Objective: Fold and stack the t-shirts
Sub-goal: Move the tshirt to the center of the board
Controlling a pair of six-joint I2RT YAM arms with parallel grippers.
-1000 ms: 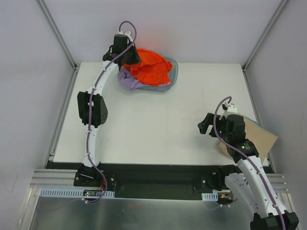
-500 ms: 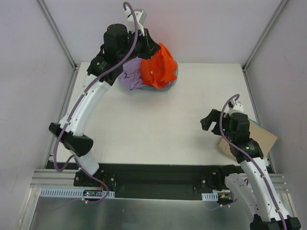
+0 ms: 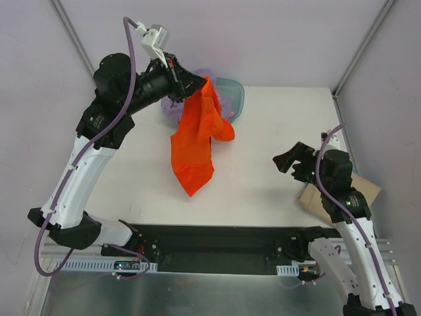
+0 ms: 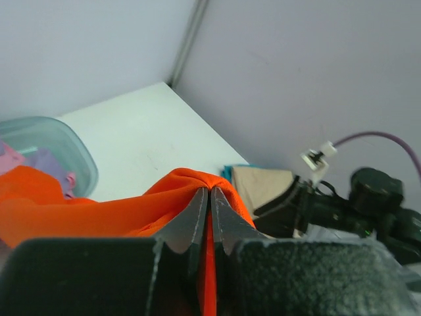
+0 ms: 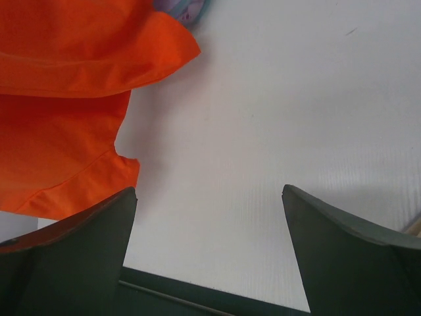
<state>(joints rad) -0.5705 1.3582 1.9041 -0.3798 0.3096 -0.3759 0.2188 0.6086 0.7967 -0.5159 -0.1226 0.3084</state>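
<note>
Gripper on left [image 3: 202, 81] clamped on one orange-red t-shirt [image 3: 194, 148], right gripper [image 3: 291, 158] wide apart, empty

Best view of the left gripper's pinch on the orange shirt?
Left wrist: left gripper shut on the orange shirt, close up. Top external shows the shirt hanging, pinch small; right wrist doesn't show the pinch.

A white bench [image 3: 270, 145] fills the view between grey walls. A translucent teal tub [image 3: 235, 96] stands at its far edge, left of centre. A tan cardboard sheet [image 3: 366, 191] lies flat near the right near corner, jutting past the bench's right edge, well apart from the tub.
</note>
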